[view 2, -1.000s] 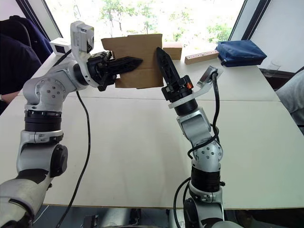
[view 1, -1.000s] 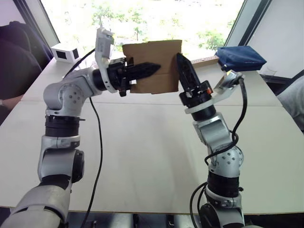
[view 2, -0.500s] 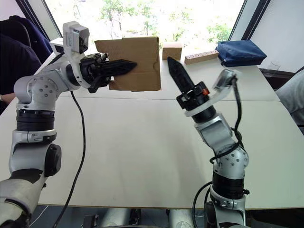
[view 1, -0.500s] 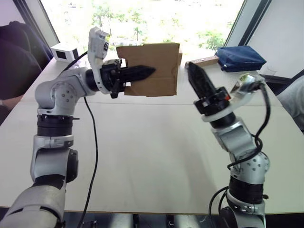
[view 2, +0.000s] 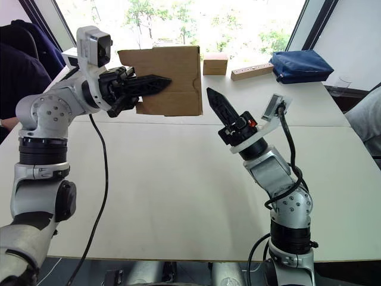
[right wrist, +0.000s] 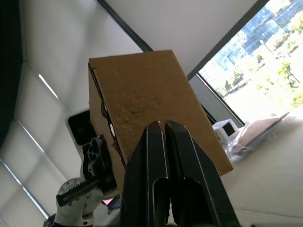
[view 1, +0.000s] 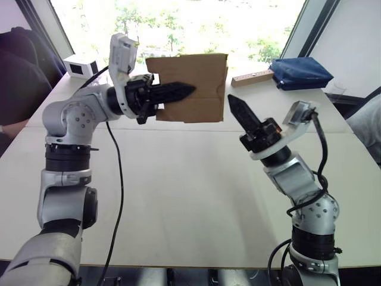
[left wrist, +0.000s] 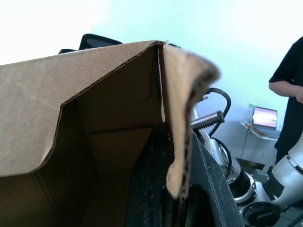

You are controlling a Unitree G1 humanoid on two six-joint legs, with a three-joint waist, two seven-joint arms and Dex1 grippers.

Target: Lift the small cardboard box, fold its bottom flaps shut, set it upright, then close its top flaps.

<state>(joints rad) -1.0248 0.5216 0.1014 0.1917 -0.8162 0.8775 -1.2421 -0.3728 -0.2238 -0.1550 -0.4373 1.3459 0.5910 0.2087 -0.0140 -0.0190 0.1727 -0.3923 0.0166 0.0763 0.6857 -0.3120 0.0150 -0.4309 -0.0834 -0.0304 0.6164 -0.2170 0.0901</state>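
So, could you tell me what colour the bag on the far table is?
Dark blue bag, clearest in the right eye view.

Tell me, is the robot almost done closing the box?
Not yet. The small cardboard box is already lifted off the table, pinched by the left gripper. The right gripper, shut, points at it without touching. Folding the flaps and standing it upright are left.

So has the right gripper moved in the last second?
Yes. The right gripper, fingers shut, has come away from the small cardboard box and dropped lower.
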